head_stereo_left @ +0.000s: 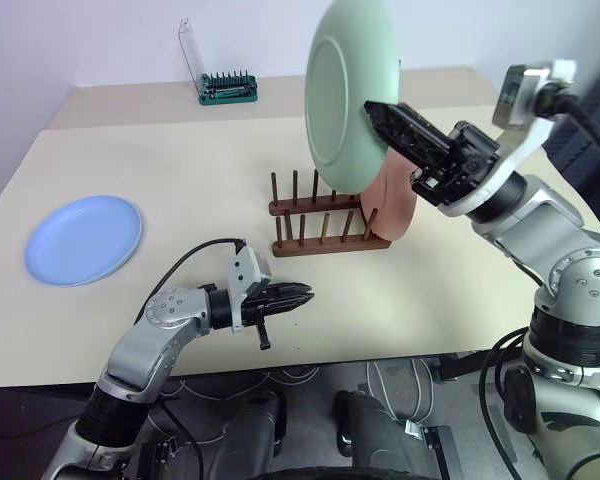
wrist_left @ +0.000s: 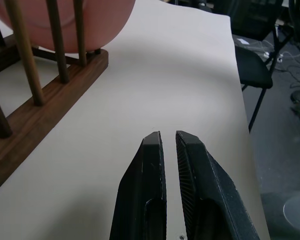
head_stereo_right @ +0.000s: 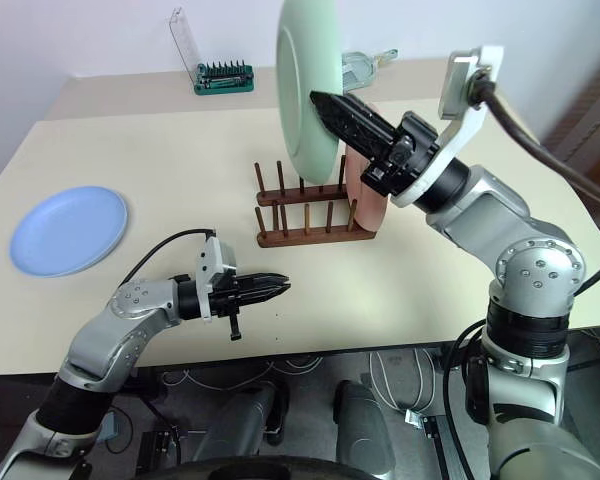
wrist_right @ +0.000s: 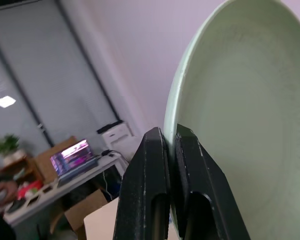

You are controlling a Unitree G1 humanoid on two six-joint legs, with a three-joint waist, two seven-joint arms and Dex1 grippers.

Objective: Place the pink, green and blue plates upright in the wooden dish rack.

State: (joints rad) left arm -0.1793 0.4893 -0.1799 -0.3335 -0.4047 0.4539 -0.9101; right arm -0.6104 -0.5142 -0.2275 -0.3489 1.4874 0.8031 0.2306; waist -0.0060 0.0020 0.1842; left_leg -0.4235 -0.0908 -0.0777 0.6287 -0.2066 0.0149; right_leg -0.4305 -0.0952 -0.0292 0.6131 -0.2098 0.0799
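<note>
A: Where are the plates?

B: The green plate (head_stereo_left: pixel 345 95) is on edge in the air, its rim clamped between the jaws of the right gripper (head_stereo_left: pixel 378 110); below those jaws stands the wooden dish rack (head_stereo_left: pixel 320 222), and the pink plate (head_stereo_left: pixel 392 205) is upright at its end, seemingly between the last pegs; the blue plate (head_stereo_left: pixel 83 238) lies flat on the table (head_stereo_left: pixel 180 160), well away from both sets of jaws.

A: And the other arm?

B: The left gripper (head_stereo_left: pixel 302 295) hangs low over the table with its jaws slightly apart on nothing, the rack just beyond their tips; a green bit holder (head_stereo_left: pixel 228 88) sits at the table's far edge.
</note>
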